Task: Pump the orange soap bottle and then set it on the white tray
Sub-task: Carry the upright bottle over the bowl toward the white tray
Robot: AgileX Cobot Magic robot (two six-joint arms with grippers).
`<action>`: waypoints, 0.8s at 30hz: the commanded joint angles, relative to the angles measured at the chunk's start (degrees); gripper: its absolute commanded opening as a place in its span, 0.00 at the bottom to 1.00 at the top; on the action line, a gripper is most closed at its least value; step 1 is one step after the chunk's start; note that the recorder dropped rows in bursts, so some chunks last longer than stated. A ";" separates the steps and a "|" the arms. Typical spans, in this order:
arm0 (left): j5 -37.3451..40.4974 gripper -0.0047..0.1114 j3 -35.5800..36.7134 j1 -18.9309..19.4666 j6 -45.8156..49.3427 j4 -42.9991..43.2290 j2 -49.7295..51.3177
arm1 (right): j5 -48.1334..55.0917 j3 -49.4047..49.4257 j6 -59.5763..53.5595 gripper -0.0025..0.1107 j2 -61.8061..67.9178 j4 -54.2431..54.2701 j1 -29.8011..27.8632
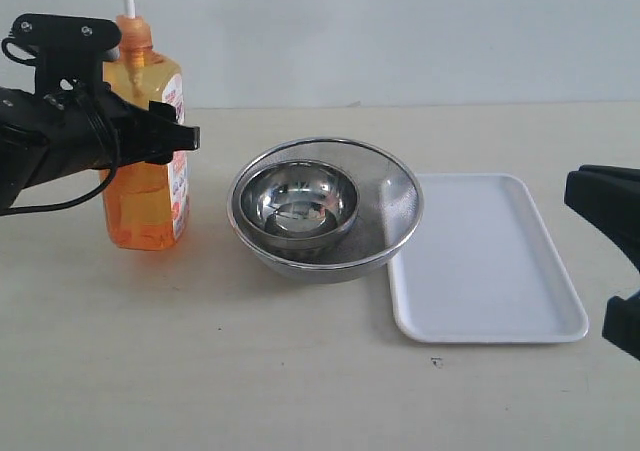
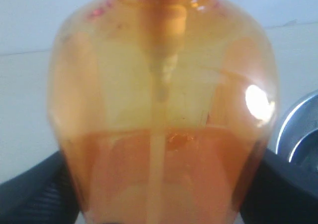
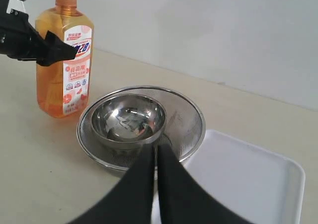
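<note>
Tabletop (image 1: 300, 371): one orange soap bottle (image 1: 148, 206) in left pincer (image 2: 159, 199), right pincer (image 3: 156, 157) closed, two bowls (image 1: 300, 203), one white tray (image 1: 490, 271).

The orange soap bottle (image 1: 146, 201) is translucent, with a white-red label (image 3: 75, 80); white tray (image 1: 490, 311) plain; bowls (image 1: 300, 203) mirror-finish steel; fingers (image 1: 175, 134) black; worktop (image 1: 300, 391) beige

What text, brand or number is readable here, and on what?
"ZB" (roughly), large blue letters, start hidden: label on the soap bottle.
Red characters below it, Chinese by their look: too blurred to read.
Small print elsewhere on the label: too small to read.
Bowls and tray: no text.
</note>
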 commanded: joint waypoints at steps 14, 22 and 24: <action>0.34 0.08 -0.51 0.11 -5.34 11.33 -11.48 | -1.60 0.09 0.07 0.02 -0.44 -0.29 0.00; 3.38 0.08 -0.51 0.11 -5.34 14.43 -14.55 | -1.60 0.09 0.07 0.02 -0.44 -0.29 0.00; 4.23 0.08 -0.51 0.11 -5.34 14.86 -14.88 | -1.60 0.09 0.07 0.02 -0.44 -0.29 0.00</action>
